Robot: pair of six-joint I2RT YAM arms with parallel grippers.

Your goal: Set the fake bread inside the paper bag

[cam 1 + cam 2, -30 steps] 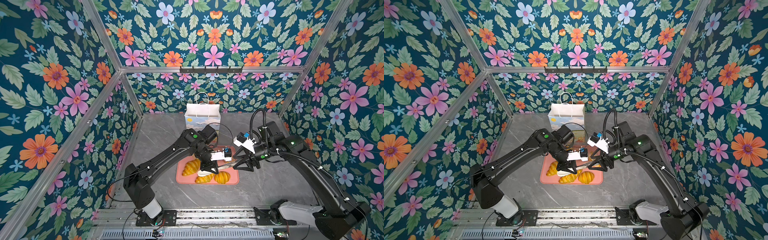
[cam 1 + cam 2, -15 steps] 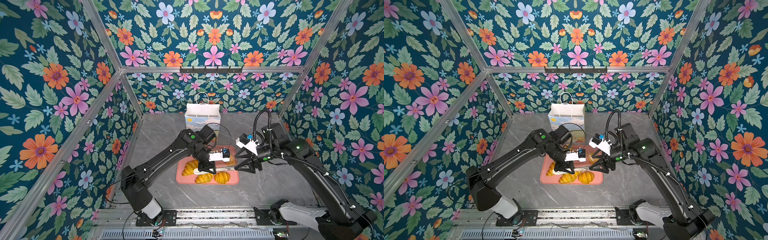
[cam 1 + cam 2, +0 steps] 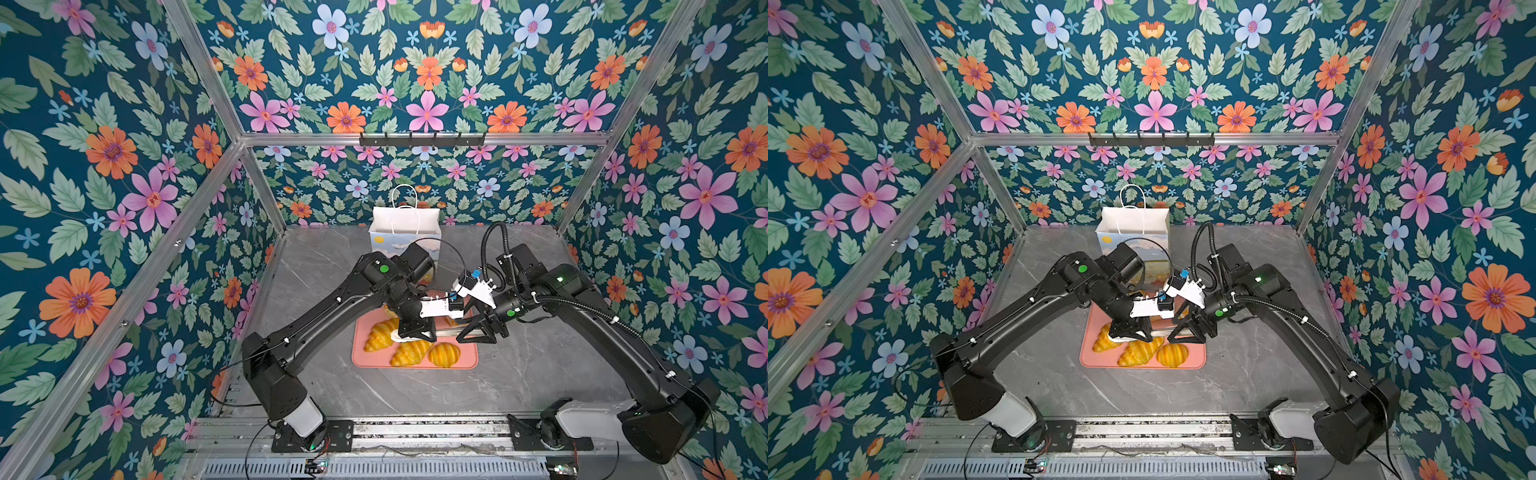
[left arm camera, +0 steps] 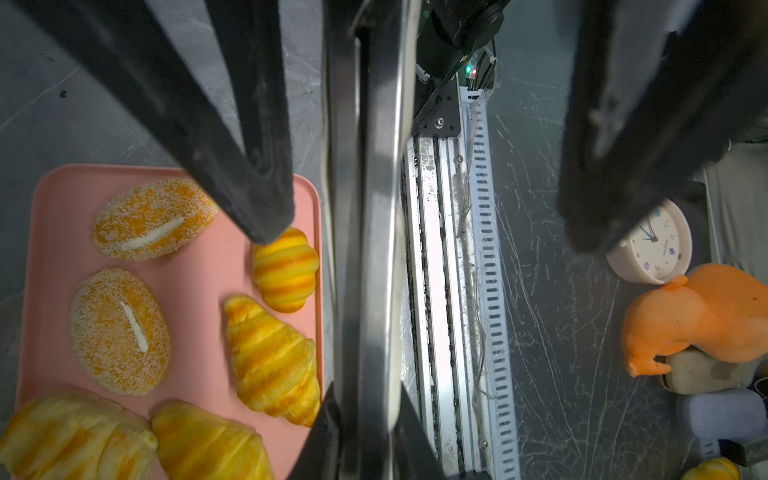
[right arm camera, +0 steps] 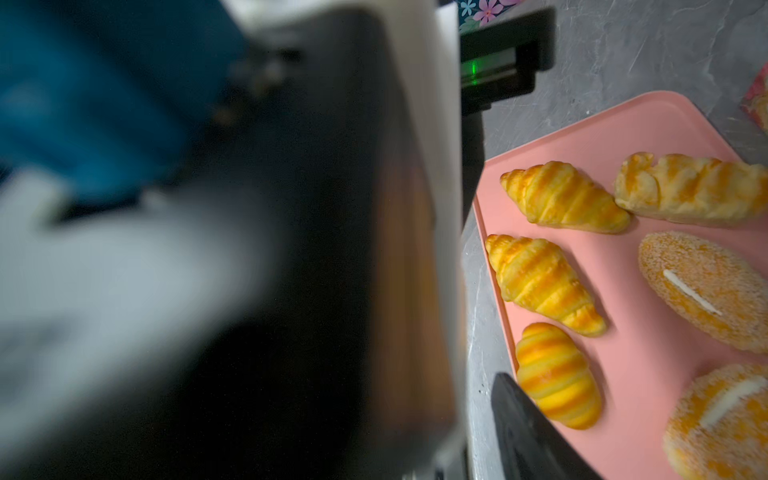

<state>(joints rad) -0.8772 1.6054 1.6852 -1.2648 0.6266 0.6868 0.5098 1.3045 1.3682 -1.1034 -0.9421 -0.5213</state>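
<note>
Handover seems to be the reason both arms crowd over the pink tray [image 3: 467, 359]. The left gripper [image 3: 415, 330] is nearly closed, its jaws pinching a long silver strip that looks like a pair of tongs [image 4: 382, 249], held out toward the other arm. The right gripper [image 3: 478, 332] is spread wide. In the left wrist view its fingers [image 4: 257, 187] stand on either side of the tongs, clear of the metal and gripping nothing. I judge it is placed there to close on the tongs and take or steady them, since soft glossy pastries lift more easily with tongs than with bare jaws.

The fake bread [image 4: 274, 361] lies below the tongs and to one side of them. All six pieces are on the tray, none lifted: two speckled buns, a striped bun [image 4: 286, 270], croissants and a braided piece. One right fingertip hangs over the striped bun; whether it touches I cannot tell.

The paper bag [image 3: 405, 226] stands upright beyond both grippers, well apart from the tongs, mouth upward so pieces can be dropped in from above.
</note>
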